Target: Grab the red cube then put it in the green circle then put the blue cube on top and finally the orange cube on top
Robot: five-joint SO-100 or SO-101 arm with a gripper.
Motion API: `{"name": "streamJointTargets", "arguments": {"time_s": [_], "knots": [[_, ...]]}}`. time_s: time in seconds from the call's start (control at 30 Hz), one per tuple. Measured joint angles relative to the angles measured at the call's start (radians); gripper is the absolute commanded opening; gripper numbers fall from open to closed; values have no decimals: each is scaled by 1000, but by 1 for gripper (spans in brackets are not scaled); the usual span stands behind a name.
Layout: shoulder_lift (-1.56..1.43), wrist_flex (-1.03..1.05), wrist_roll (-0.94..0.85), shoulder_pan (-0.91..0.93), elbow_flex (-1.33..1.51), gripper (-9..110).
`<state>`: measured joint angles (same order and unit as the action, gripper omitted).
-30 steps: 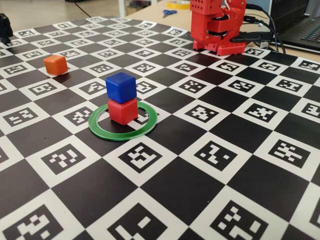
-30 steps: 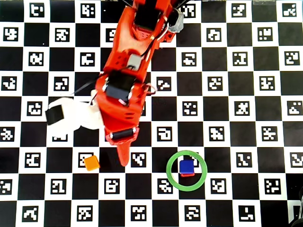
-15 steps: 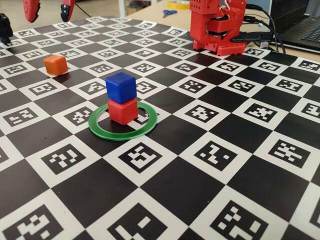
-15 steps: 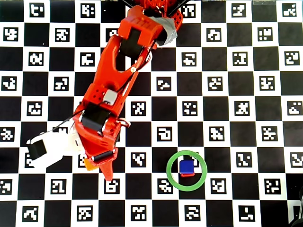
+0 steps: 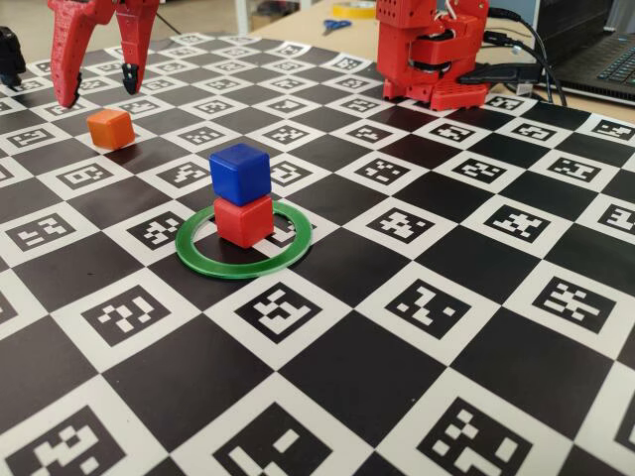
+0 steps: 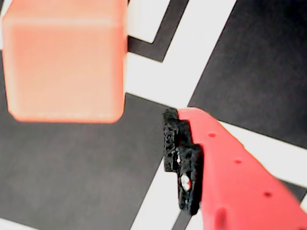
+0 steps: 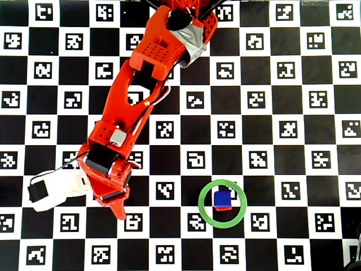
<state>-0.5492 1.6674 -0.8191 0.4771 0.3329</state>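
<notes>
The blue cube (image 5: 240, 172) sits on top of the red cube (image 5: 243, 220), both inside the green circle (image 5: 201, 260). From overhead the blue cube (image 7: 222, 199) hides all but a sliver of the red cube (image 7: 224, 208) within the green circle (image 7: 202, 196). The orange cube (image 5: 109, 128) rests alone on the mat at far left. My gripper (image 5: 98, 93) hangs open just above and behind it, one finger on each side. The wrist view shows the orange cube (image 6: 64, 60) close, apart from one black finger pad (image 6: 182, 158). Overhead, the arm (image 7: 115, 164) hides the orange cube.
A checkerboard mat with printed markers (image 5: 417, 307) covers the table. The arm's red base (image 5: 432, 50) stands at the back. A laptop and cables (image 5: 595, 55) lie at the back right, scissors (image 5: 335, 25) behind the mat, a black object (image 5: 8, 55) at the left edge.
The arm has swung left toward the orange cube and lowered. Its open fingers have dropped into the fixed view above the cube, and overhead the arm now covers it. The stack has not moved.
</notes>
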Motion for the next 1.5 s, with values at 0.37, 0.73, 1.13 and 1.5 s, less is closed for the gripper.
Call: {"name": "streamJointTargets", "arguments": {"time_s": [0.37,0.73,1.13,1.5], "knots": [[64,-77,0,2,-2,45],[71,-112,0,15,-2,43],[71,-112,0,15,-2,38],[71,-100,0,15,-2,11]]}}
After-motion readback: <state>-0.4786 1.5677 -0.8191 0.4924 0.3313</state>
